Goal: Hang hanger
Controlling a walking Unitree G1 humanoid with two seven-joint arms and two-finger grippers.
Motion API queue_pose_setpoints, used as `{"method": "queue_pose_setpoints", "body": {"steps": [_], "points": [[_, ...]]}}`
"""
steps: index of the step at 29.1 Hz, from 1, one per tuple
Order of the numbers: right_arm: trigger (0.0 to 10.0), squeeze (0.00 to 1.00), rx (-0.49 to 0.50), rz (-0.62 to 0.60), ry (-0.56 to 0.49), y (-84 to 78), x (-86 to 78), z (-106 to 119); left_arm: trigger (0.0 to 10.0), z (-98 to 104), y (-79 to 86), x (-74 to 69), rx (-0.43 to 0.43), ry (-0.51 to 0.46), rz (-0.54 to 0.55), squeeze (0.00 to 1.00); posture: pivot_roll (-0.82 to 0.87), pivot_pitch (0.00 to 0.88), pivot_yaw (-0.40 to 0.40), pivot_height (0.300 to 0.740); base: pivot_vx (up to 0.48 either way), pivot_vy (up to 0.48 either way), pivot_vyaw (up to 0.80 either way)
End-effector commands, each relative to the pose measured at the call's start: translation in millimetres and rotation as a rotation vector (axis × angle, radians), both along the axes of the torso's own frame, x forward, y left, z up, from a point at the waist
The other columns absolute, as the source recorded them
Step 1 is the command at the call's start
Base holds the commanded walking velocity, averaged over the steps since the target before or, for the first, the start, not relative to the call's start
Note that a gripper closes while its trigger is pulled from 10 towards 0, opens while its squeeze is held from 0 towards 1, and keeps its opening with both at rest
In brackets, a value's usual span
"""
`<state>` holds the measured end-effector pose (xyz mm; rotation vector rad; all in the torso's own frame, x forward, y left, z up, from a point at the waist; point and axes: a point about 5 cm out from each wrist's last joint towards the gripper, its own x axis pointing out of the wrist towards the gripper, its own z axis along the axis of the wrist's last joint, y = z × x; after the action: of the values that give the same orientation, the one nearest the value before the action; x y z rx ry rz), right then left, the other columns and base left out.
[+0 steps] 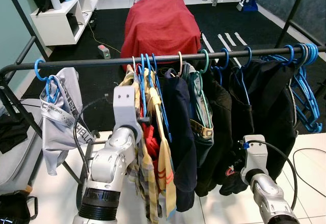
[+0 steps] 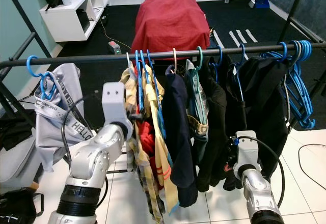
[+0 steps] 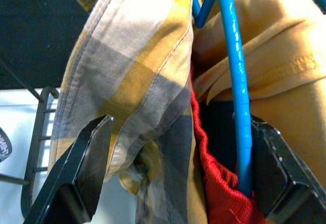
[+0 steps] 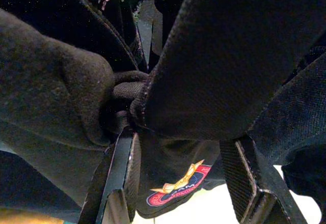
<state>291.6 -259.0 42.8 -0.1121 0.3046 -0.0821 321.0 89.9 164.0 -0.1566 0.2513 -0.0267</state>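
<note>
A black rail (image 1: 102,62) carries a row of clothes on hangers. My left arm is raised to the rail's left-middle. The left gripper (image 3: 181,124) is open, and a blue hanger (image 3: 237,81) runs just inside one finger (image 3: 277,173). A yellow-grey plaid shirt (image 3: 132,81) and a red garment (image 3: 219,193) lie between the fingers. That hanger (image 1: 147,76) hooks over the rail beside other blue ones. Lower right, my right gripper (image 4: 181,142) is open among black jackets (image 1: 254,107), with black cloth bearing a red badge (image 4: 178,188) between its fingers.
A grey shirt (image 1: 61,117) hangs at the rail's left end. Several bare blue hangers (image 1: 305,91) bunch at the right end. Behind the rack stand a red-draped piece of furniture (image 1: 160,25) and a white shelf unit (image 1: 61,15). The rack's black frame (image 1: 20,56) slants down at left.
</note>
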Motion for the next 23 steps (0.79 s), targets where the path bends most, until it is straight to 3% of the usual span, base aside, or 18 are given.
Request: {"method": "queue_pose_setpoints", "body": {"steps": [1,8,9,10,11,12,13,19,23], "points": [[10.0,0.00,0.005,-0.006,0.017,-0.1,-3.0,-3,10.0,-7,-1.4,-2.4,0.027,0.034,-0.010,0.00,-0.13,0.142,0.052,0.740,0.000,0.000,0.00],[10.0,0.00,0.005,-0.009,0.019,-0.2,-2.8,-3,10.0,-5,-1.6,-2.2,0.010,0.030,-0.008,0.00,-0.13,0.142,0.051,0.740,0.000,0.000,0.00],[10.0,0.00,0.006,-0.009,0.019,0.0,-2.7,-3,10.0,3,-3.1,-0.8,-0.051,-0.002,-0.018,0.00,-0.13,0.142,0.051,0.740,0.000,0.000,0.00],[10.0,0.00,0.006,-0.009,0.019,0.0,-2.7,-3,10.0,3,-3.1,-0.8,-0.051,-0.002,-0.018,0.00,-0.13,0.142,0.051,0.740,0.000,0.000,0.00],[10.0,0.00,0.006,-0.009,0.020,0.3,-2.5,-3,10.0,18,-8.3,0.5,-0.154,-0.076,-0.057,0.00,-0.13,0.142,0.050,0.740,0.000,0.000,0.00],[10.0,0.00,0.006,-0.009,0.020,0.3,-2.5,-3,10.0,18,-8.3,0.5,-0.154,-0.076,-0.057,0.00,-0.13,0.142,0.050,0.740,0.000,0.000,0.00],[10.0,0.00,0.009,-0.008,0.020,1.1,-2.1,-4,10.0,45,-6.8,1.7,-0.297,-0.206,-0.076,0.00,-0.13,0.143,0.051,0.740,0.000,0.000,0.00],[10.0,0.00,0.010,-0.007,0.020,1.5,-2.2,-4,10.0,46,2.5,3.8,-0.303,-0.226,-0.033,0.00,-0.12,0.144,0.053,0.740,0.000,0.000,0.00],[10.0,0.00,0.009,-0.007,0.022,1.3,-2.6,-4,10.0,31,16.1,4.0,-0.212,-0.171,0.041,0.00,-0.12,0.146,0.051,0.740,0.000,0.000,0.00]]}}
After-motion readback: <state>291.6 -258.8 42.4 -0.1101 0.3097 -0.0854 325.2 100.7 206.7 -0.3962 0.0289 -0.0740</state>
